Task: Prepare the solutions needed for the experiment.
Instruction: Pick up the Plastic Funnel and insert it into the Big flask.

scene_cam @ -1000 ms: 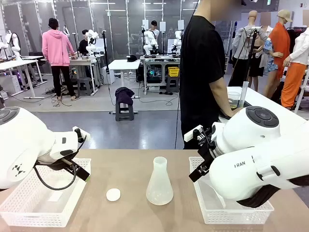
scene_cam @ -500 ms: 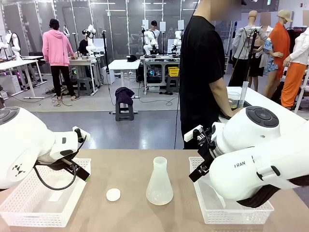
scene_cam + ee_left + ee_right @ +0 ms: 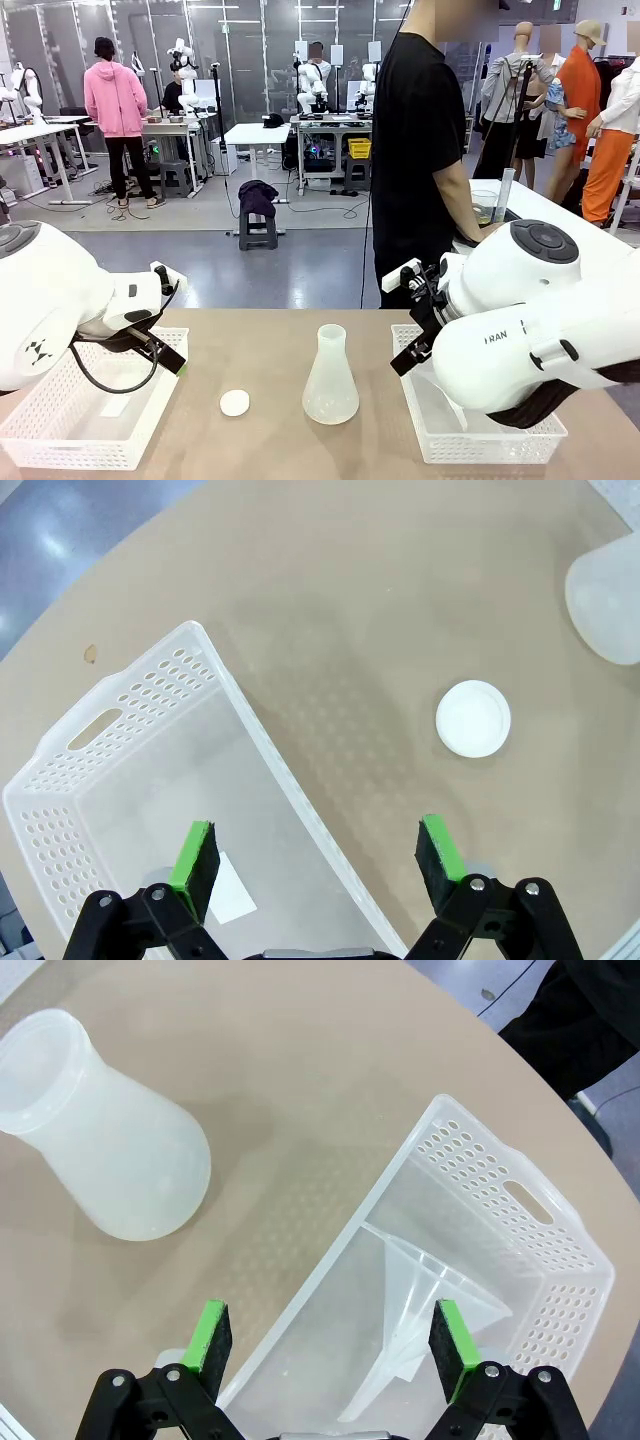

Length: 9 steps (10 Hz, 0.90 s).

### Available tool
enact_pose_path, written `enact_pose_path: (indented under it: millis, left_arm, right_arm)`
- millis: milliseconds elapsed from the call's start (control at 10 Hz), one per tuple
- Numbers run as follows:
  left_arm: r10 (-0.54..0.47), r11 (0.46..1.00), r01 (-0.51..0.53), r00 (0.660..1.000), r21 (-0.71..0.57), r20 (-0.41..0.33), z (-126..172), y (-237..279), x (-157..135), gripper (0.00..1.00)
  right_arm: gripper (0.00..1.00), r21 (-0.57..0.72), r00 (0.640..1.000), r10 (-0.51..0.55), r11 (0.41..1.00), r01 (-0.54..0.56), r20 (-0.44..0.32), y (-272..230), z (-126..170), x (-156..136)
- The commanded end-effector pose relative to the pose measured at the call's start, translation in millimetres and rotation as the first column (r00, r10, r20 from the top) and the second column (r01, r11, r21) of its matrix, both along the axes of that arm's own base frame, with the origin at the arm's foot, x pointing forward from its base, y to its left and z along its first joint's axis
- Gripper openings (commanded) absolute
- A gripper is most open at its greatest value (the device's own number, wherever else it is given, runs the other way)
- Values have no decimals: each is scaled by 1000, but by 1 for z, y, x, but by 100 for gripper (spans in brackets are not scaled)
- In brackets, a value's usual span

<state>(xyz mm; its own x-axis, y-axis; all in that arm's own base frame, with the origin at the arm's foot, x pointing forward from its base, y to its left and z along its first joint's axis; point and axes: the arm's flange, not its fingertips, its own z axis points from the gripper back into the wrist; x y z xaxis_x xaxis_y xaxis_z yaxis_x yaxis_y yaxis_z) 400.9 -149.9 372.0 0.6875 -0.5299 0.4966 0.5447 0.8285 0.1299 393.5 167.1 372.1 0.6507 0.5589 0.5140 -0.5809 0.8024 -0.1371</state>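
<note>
Unmoved on the table (image 3: 270, 350) since a second ago, with left gripper (image 3: 318, 852) and right gripper (image 3: 330, 1340) both spread wide, nothing held. Empty flask (image 3: 330, 385) at centre, funnel (image 3: 425, 1300) lying in the right basket (image 3: 560, 1250); solutions (image 3: 484, 213) apparently far off beside the person's hand (image 3: 487, 228) — yellowish, in a beaker (image 3: 483, 198). Barely begun — fetching, pouring all left.
</note>
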Motion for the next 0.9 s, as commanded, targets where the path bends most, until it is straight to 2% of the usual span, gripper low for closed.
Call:
enact_pose_path:
  millis: [0, 300, 500, 800]
  left_arm:
    - [-23, 997, 21, 999, -74, -29, -2, 5, 4, 100]
    - [-123, 946, 82, 986, -312, -114, -5, 26, 16, 100]
    - [-158, 910, 100, 981, -402, -115, -7, 39, 22, 100]
    - [-207, 802, 91, 969, -590, -132, -14, 62, 35, 100]
  right_arm:
    - [100, 161, 998, 29, 987, -19, -63, -15, 4, 4]
    - [100, 420, 983, 23, 906, 55, -180, -44, 3, 14]
    - [100, 520, 973, 68, 852, 60, -223, -60, 0, 17]
    - [100, 705, 929, 221, 707, 57, -296, -69, -8, 22]
